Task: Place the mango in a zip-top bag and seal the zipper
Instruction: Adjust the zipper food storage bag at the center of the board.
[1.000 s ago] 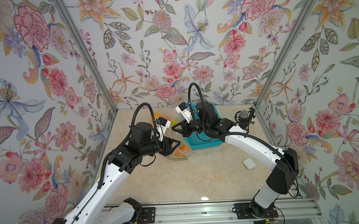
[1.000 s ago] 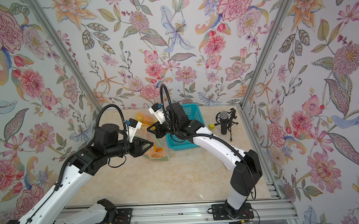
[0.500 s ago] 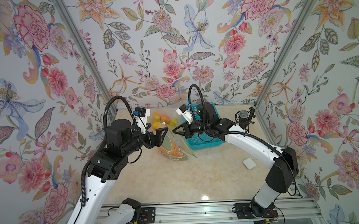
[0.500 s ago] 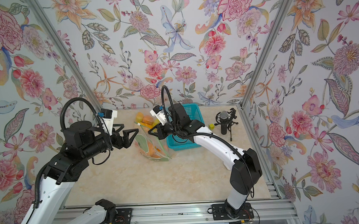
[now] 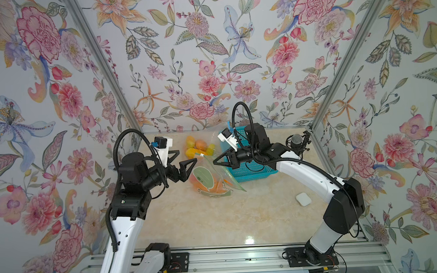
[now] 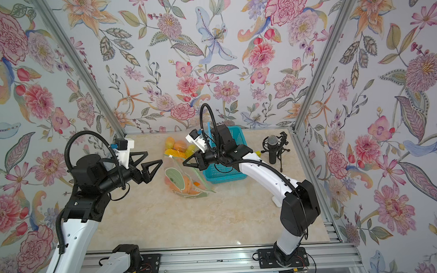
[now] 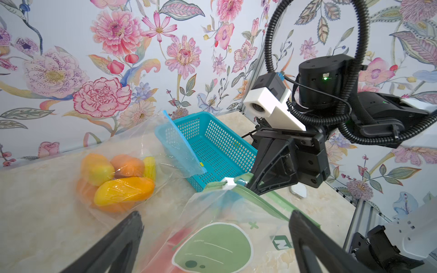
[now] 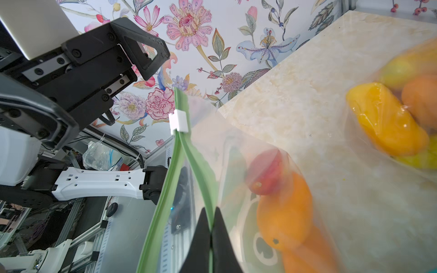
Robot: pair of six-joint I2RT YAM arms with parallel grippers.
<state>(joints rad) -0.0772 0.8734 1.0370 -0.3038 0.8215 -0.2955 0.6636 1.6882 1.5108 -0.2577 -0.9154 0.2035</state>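
the orange, red-blushed mango (image 8: 283, 212) lies inside the clear zip-top bag with green zipper (image 5: 210, 179), just beside the teal mesh basket (image 5: 249, 170). the right gripper (image 8: 210, 222) pinches the zipper rim on the basket side. the left gripper (image 5: 186, 156) hangs spread wide and empty on the bag's far side. the strips gape below the white slider (image 8: 178, 120), so sealing looks left to do.

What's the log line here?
left gripper: open, empty | right gripper: shut on zip-top bag | mango: inside bag | zipper: unsealed
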